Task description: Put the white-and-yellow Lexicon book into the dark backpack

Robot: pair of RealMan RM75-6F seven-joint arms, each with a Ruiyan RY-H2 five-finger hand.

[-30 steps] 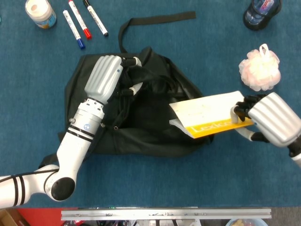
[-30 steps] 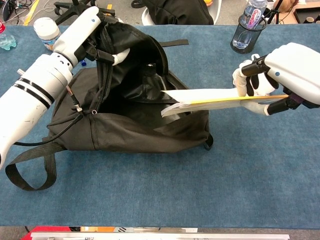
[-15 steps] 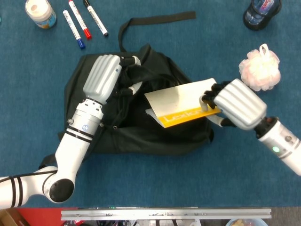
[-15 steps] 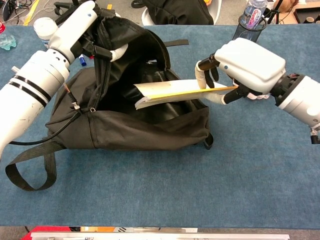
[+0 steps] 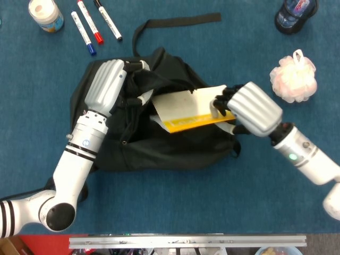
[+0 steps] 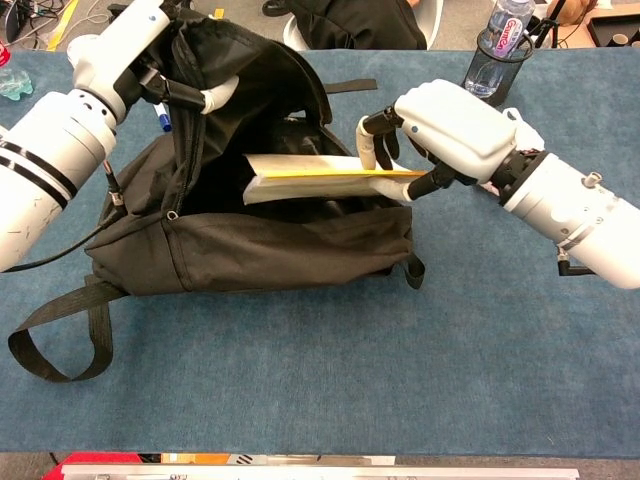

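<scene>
Holding the book (image 5: pixel 188 110) by its near end, the right hand (image 5: pixel 247 108) has fingers on top and thumb beneath, pinching the cover; in the chest view that hand (image 6: pixel 446 126) keeps the book (image 6: pixel 325 178) roughly level, spine edge yellow, far end poking over the open mouth of the backpack (image 6: pixel 250 240). Book sits partly inside the opening, white cover up, yellow band toward the camera in the head view. Over on the other side the left hand (image 5: pixel 106 85) grips the upper flap of the backpack (image 5: pixel 159 149), fingers curled into the black fabric and lifting it, so the mouth gapes wide; the chest view shows the same hand (image 6: pixel 130 35) high up with the flap raised. Backpack lies on the blue table (image 5: pixel 175 202), one strap (image 5: pixel 178 22) trailing off behind, another loop (image 6: pixel 60 340) lying at the front left. Elsewhere: three markers (image 5: pixel 95 22) and a jar (image 5: pixel 45 13) at the back left, a pink pouf (image 5: pixel 293 77) and a dark bottle (image 5: pixel 295 15) off to the right.
</scene>
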